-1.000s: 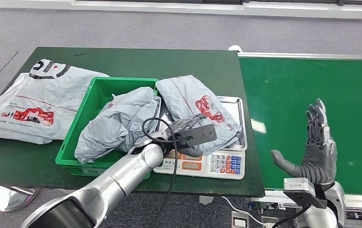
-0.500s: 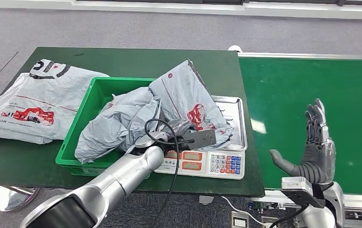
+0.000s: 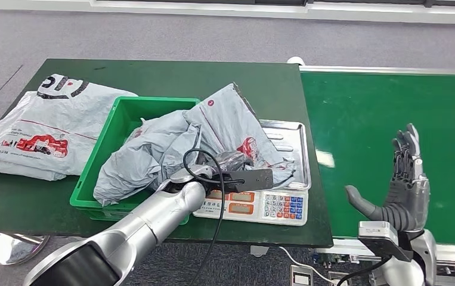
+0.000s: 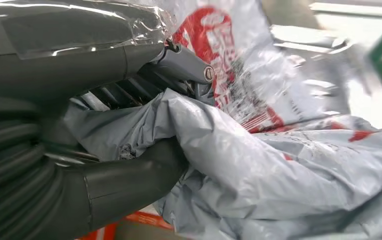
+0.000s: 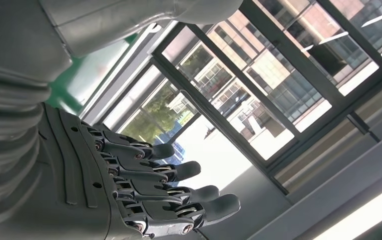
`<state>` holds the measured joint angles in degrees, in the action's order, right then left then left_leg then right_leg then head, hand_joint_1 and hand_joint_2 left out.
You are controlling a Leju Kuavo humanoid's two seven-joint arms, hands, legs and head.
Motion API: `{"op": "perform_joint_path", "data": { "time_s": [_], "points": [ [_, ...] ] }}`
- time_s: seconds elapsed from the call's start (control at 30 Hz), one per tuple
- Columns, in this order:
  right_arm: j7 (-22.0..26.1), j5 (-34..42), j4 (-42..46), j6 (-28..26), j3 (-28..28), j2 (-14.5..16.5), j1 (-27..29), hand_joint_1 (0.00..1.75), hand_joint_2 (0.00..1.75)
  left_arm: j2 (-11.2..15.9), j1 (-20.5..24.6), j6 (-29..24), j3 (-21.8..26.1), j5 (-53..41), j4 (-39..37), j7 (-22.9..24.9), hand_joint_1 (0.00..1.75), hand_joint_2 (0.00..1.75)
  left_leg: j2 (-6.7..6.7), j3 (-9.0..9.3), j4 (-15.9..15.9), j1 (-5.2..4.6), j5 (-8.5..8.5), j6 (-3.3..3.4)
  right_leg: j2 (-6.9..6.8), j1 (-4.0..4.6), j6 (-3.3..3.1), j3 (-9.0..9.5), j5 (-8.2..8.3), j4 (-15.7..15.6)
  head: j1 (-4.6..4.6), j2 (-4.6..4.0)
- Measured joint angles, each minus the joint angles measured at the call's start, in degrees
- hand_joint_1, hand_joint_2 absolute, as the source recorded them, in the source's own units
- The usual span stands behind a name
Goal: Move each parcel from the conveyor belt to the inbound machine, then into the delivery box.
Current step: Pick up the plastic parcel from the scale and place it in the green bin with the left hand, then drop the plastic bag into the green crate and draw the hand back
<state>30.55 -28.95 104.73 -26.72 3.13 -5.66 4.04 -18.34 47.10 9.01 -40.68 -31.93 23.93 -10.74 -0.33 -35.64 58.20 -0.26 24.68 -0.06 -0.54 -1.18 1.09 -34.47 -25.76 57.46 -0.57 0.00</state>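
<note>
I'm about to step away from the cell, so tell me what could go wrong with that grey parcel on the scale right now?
The left robot hand grips only a crumpled fold of the grey parcel, so the slick plastic may slip free. The green box already holds another parcel bulging over its rim, so this one may slide off onto the table.

On the dark green worktop (image 3: 153, 77), a green plastic crate (image 3: 111, 134) sits at nine o'clock of the steel-topped weighing scale (image 3: 272, 202); the green conveyor belt (image 3: 386, 107) lies at three o'clock.

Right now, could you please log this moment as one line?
left hand: grips grey parcel over scale | right hand: open above conveyor belt
</note>
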Motion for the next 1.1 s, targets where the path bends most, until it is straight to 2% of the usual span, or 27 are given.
{"op": "perform_joint_path", "data": {
  "time_s": [0.2,0.3,0.47,0.57,0.7,0.8,1.0,1.1],
  "points": [
    [0.1,0.0,0.0,0.2,0.4,0.4,0.1,0.0,1.75,0.1,-0.9,-1.1,0.4,1.7,2.1,-3.3,1.75,1.75,0.02,0.0,0.0,0.0,0.0,0.0,0.01,0.0,0.0,0.0,0.0,0.0,0.0,0.0],
    [0.3,0.1,0.3,0.6,0.7,0.5,0.2,0.0,1.75,0.7,-2.8,-6.8,1.9,4.2,6.0,-10.5,1.75,1.75,0.01,-0.01,0.0,0.0,0.0,0.0,0.01,0.0,0.0,0.0,0.0,0.0,-0.01,0.0],
    [0.9,1.8,0.9,1.5,1.1,0.5,0.3,0.0,1.75,4.5,-9.4,-19.0,6.2,7.0,24.4,-23.9,1.75,1.75,0.08,0.01,0.0,0.02,0.06,-0.09,0.11,0.02,-0.03,-0.03,-0.03,0.0,-0.02,0.0],
    [1.8,3.8,0.9,1.1,1.2,-0.1,0.3,0.0,1.75,8.4,-13.7,-26.1,7.4,9.4,38.1,-28.5,1.75,1.75,0.08,0.02,0.0,0.05,0.08,-0.12,0.1,0.04,-0.07,-0.03,-0.1,0.0,-0.02,0.0],
    [2.8,5.7,0.9,0.0,1.3,-1.3,0.5,0.0,1.75,13.7,-17.3,-34.6,7.5,15.5,53.6,-29.4,1.75,1.75,0.07,0.02,0.0,0.08,0.12,-0.15,0.08,0.07,-0.09,-0.03,-0.16,0.0,-0.02,0.0],
    [3.1,6.2,0.9,-0.3,1.3,-1.8,0.7,0.0,1.75,16.3,-18.7,-36.6,7.5,16.8,60.5,-29.4,1.75,1.75,0.06,0.02,0.0,0.08,0.12,-0.15,0.05,0.07,-0.07,0.0,-0.2,0.0,-0.02,0.0],
    [3.2,6.3,0.9,-0.5,1.3,-2.0,0.8,0.0,1.75,17.6,-19.3,-37.4,7.5,16.9,63.8,-29.4,1.75,1.75,0.06,0.02,0.0,0.08,0.12,-0.15,0.05,0.06,-0.07,0.01,-0.19,0.0,-0.02,0.0],
    [3.3,6.4,1.0,-1.2,1.3,-2.2,1.5,0.0,1.75,19.8,-20.7,-41.9,7.6,17.3,68.3,-29.3,1.75,1.75,0.07,0.03,0.0,0.07,0.12,-0.15,0.06,0.06,-0.07,0.02,-0.19,0.0,-0.02,0.0]
  ]
}}
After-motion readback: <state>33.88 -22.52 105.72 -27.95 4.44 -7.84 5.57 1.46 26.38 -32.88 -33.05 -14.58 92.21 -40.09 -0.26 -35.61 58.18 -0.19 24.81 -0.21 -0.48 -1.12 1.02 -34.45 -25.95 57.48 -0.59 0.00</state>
